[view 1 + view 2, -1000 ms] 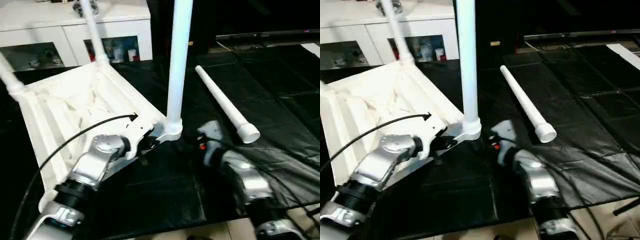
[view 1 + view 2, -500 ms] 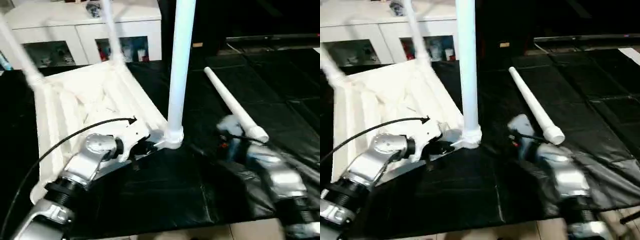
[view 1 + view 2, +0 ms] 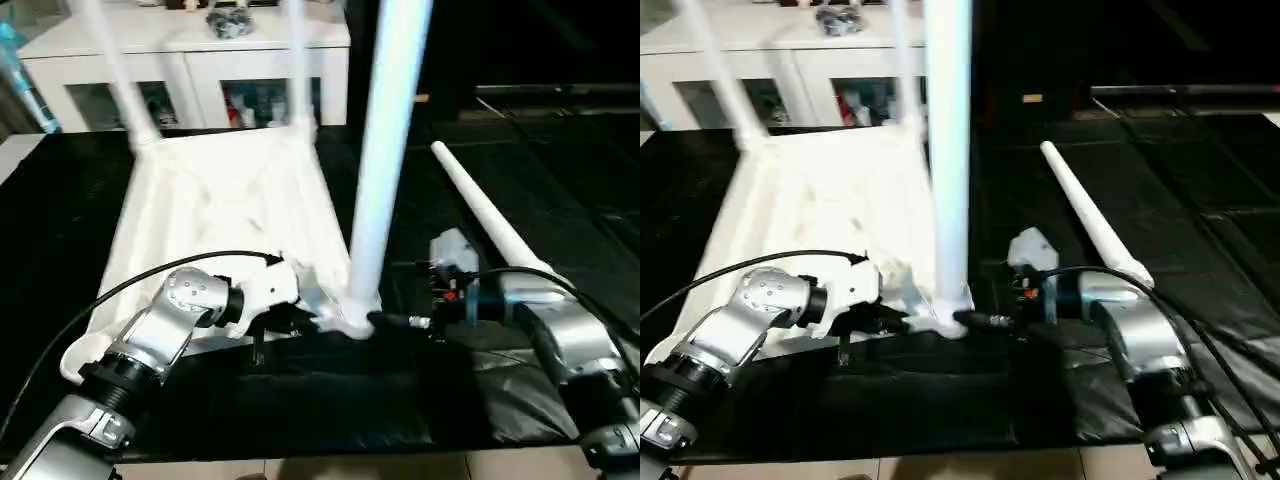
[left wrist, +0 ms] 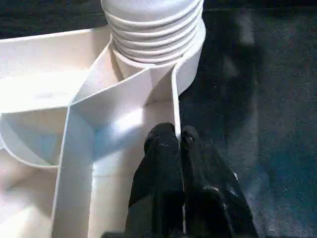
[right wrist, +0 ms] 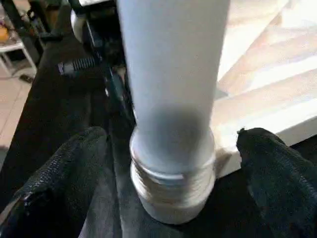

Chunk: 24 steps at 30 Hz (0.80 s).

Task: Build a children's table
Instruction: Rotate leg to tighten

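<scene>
Left gripper (image 4: 179, 144) pinched tight on a thin upright rib (image 4: 174, 99) of the white table top's underside (image 4: 44, 94), one black finger each side. Just beyond, the threaded leg end (image 4: 152, 29) sits in the rounded corner socket (image 4: 190, 64); black mat (image 4: 262, 109) alongside.

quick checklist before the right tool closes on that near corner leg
1. Left tool pinches the tabletop rim wall: ok.
2. Right tool open, one finger on each side of the near leg: ok.
3. Near leg upright in its corner socket: ok.
4. Thread fully seated: cannot tell, rings show above the socket.
5. Loose leg lies apart on the black mat: ok.
</scene>
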### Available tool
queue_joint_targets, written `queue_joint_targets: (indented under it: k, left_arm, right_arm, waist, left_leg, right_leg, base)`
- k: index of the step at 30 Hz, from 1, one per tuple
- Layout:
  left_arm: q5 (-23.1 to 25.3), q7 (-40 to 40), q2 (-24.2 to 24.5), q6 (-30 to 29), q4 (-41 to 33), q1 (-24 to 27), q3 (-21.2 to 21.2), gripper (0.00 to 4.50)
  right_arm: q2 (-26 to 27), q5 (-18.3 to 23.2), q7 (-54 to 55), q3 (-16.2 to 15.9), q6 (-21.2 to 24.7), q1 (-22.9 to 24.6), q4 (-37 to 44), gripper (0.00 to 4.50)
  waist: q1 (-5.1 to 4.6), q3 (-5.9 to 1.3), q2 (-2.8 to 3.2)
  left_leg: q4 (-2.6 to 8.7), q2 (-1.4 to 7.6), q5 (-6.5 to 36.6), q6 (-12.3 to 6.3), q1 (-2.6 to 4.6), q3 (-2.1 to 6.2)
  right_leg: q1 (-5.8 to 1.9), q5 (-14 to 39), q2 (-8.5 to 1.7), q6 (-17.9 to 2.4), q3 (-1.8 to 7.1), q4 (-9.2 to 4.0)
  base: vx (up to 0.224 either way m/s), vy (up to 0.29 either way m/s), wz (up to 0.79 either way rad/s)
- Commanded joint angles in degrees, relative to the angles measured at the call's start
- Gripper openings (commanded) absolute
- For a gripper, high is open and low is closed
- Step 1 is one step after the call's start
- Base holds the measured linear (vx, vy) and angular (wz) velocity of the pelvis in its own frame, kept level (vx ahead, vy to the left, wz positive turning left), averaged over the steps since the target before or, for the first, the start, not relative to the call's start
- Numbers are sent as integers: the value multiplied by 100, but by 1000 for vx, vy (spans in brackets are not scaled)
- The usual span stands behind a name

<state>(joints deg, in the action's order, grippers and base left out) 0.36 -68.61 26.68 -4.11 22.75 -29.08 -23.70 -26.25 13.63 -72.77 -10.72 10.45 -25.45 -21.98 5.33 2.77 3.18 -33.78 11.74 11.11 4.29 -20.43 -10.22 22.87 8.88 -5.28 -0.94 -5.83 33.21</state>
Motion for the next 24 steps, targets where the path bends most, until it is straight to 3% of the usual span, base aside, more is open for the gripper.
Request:
queue_joint_targets:
  k: [1, 4, 9, 10, 24]
  left_arm:
    - [238, -294, 31, 128, -7, -41, -361, 0]
    - [228, -326, -2, 153, 7, -78, -387, 0]
    - [222, -413, -27, 177, 0, -95, -408, 0]
    - [224, -433, -27, 181, -5, -90, -411, 0]
    - [220, -507, 8, 157, -46, -61, -434, 0]
  right_arm:
    - [-30, -42, -189, -124, -80, -144, -39, 449]
    - [-9, -31, -316, -219, -16, -185, -37, 449]
    - [110, -224, -229, -308, -205, -325, -364, 449]
    - [149, -250, -209, -312, -225, -357, -426, 422]
    - [169, -232, -412, -357, -285, -390, -550, 315]
  waist:
    - [-27, -414, -55]
    - [-17, -434, -44]
    - [-11, -423, -47]
    - [-7, -423, -50]
    - [1, -427, -53]
  left_leg:
    - [372, 160, 990, -344, 20, 28]
    - [346, 165, 791, -440, 18, 21]
    - [347, 162, 858, -413, 19, 12]
    - [346, 160, 881, -392, 18, 12]
    - [340, 159, 826, -412, 14, 16]
  right_leg:
    - [-298, 1306, -299, -1239, 275, -288]
    - [-297, 926, -293, -1367, 280, -239]
    - [-294, 1060, -308, -1385, 281, -254]
    - [-298, 1111, -307, -1376, 279, -260]
    - [-307, 1150, -301, -1322, 280, -253]
  base:
    - [0, 0, 0]
    - [0, 0, 0]
    - [0, 0, 0]
    - [0, 0, 0]
    - [0, 0, 0]
